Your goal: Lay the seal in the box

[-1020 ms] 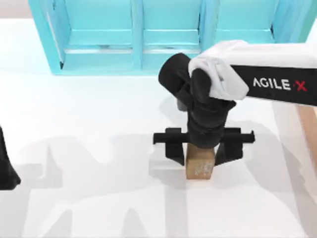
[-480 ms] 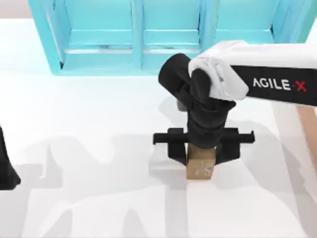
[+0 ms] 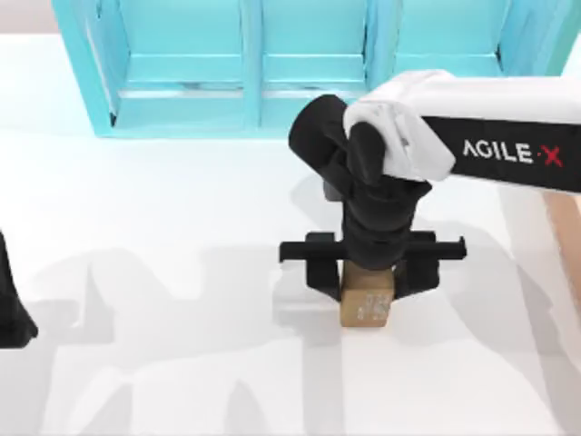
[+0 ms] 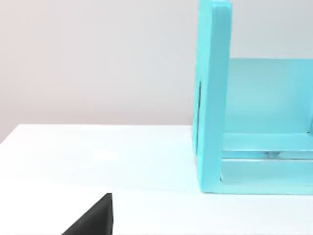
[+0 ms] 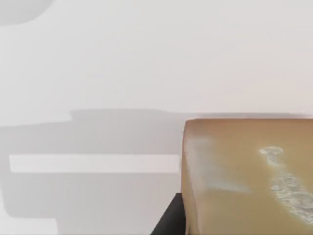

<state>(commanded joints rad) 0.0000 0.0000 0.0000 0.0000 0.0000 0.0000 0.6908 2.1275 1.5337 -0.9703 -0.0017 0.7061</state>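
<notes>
Now our right jaws [image 3: 368, 283] have narrowed and clamp the seal [image 3: 367, 307] between them on the worktop [image 3: 163, 272]; lifting comes next.

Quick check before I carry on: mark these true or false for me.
1. The right hand is down at the seal, near the table's middle. True.
2. The seal already lies in the box. False: it stands on the white table.
3. The left arm is parked at the table's left edge. True.
4. The cyan shelf is at the table's near edge. False: it stands along the far edge.
</notes>
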